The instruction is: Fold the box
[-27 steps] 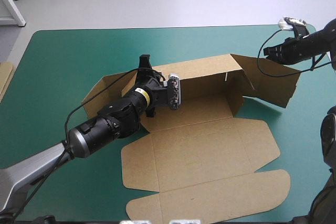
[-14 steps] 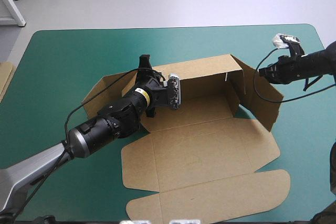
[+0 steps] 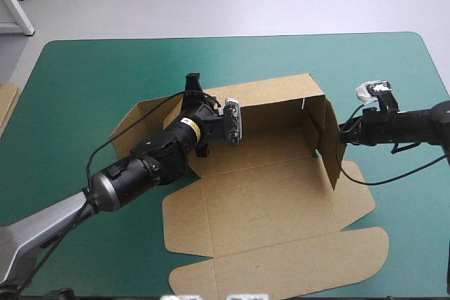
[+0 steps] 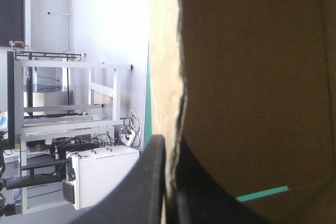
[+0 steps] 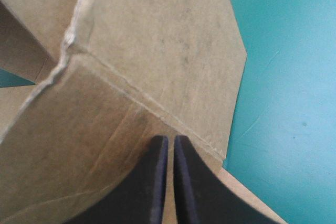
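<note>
The box (image 3: pixel 267 209) has its back wall and right end flap raised and its lid flat. The left gripper (image 4: pixel 169 148) pinches the back wall. The right gripper (image 5: pixel 169 140), fingers pressed together, touches that flap.

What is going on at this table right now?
Two robot arms are folding a brown box on the teal-green table. The left gripper is clamped on the raised back wall. The right gripper, fingers together, rests against the upright side flap. The front panels lie flat.

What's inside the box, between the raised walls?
In the box only bare brown floor shows, nothing on it. The left gripper clamps the back wall, and its arm covers the floor's left part.
</note>
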Motion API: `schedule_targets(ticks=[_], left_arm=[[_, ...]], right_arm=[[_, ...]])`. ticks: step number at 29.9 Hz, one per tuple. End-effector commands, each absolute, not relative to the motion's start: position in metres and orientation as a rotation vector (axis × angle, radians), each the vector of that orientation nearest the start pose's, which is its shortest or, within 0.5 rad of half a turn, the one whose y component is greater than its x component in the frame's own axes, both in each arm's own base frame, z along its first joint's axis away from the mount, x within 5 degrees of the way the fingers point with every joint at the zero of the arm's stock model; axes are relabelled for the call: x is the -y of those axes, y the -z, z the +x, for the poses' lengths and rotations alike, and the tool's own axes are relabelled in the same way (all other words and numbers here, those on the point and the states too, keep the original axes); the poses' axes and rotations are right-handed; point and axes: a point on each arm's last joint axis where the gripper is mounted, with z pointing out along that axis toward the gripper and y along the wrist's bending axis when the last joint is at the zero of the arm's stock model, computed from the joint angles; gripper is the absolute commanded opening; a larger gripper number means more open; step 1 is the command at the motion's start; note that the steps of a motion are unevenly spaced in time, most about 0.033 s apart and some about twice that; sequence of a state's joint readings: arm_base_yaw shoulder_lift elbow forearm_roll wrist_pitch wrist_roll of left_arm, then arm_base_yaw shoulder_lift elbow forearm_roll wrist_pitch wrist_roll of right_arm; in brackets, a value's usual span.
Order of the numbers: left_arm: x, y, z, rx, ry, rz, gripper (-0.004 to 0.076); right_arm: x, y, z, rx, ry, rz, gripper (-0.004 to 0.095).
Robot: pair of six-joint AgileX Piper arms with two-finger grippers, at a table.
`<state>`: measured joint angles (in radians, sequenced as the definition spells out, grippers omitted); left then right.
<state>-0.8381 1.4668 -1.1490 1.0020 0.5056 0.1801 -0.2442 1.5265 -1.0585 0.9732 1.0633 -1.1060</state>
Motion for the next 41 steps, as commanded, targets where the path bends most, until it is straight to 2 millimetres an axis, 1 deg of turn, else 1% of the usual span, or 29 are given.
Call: schedule_targets(ticks=[1, 4, 6, 7, 11, 13, 17, 20, 22, 24, 26, 30, 33, 38, 41], left_arm=[[0.219, -0.349, 0.244, -1.345, -0.582, 1.523, -0.0010], [0.219, -0.349, 0.244, -1.345, -0.583, 1.525, -0.0010], [0.220, -0.347, 0.245, -1.348, -0.583, 1.530, -0.0010], [0.221, -0.346, 0.246, -1.349, -0.583, 1.533, -0.0010], [0.224, -0.340, 0.248, -1.356, -0.585, 1.548, -0.0010], [0.224, -0.339, 0.249, -1.358, -0.585, 1.552, -0.0010], [0.224, -0.339, 0.249, -1.358, -0.586, 1.553, -0.0010], [0.224, -0.339, 0.249, -1.355, -0.589, 1.554, -0.0010], [0.224, -0.339, 0.249, -1.355, -0.589, 1.554, -0.0010], [0.224, -0.339, 0.249, -1.355, -0.589, 1.554, -0.0010], [0.224, -0.339, 0.249, -1.353, -0.591, 1.555, -0.0010], [0.224, -0.339, 0.249, -1.353, -0.591, 1.555, -0.0010], [0.225, -0.339, 0.249, -1.346, -0.585, 1.554, -0.0010], [0.225, -0.339, 0.249, -1.343, -0.583, 1.554, -0.0010], [0.226, -0.339, 0.249, -1.340, -0.580, 1.554, -0.0010]], right_arm=[[0.000, -0.288, 0.291, -2.240, -0.801, -0.549, 0.0193], [-0.004, -0.283, 0.288, -2.231, -0.810, -0.605, 0.0383], [-0.008, -0.283, 0.288, -2.227, -0.816, -0.628, 0.0458], [-0.009, -0.283, 0.288, -2.225, -0.820, -0.637, 0.0471], [-0.010, -0.283, 0.287, -2.225, -0.831, -0.650, 0.0475], [-0.009, -0.282, 0.288, -2.229, -0.806, -0.645, 0.0475], [0.001, -0.283, 0.289, -2.232, -0.773, -0.589, 0.0474], [0.007, -0.284, 0.288, -2.251, -0.804, -0.545, 0.0462], [0.011, -0.288, 0.286, -2.260, -0.796, -0.528, 0.0448], [0.014, -0.297, 0.281, -2.264, -0.781, -0.520, 0.0428], [0.013, -0.305, 0.273, -2.254, -0.771, -0.535, 0.0414], [0.011, -0.322, 0.256, -2.258, -0.684, -0.545, 0.0412], [0.008, -0.331, 0.250, -2.209, -0.675, -0.546, 0.0413], [0.001, -0.328, 0.241, -2.225, -0.752, -0.598, 0.0418], [-0.001, -0.322, 0.239, -2.230, -0.743, -0.612, 0.0476]])
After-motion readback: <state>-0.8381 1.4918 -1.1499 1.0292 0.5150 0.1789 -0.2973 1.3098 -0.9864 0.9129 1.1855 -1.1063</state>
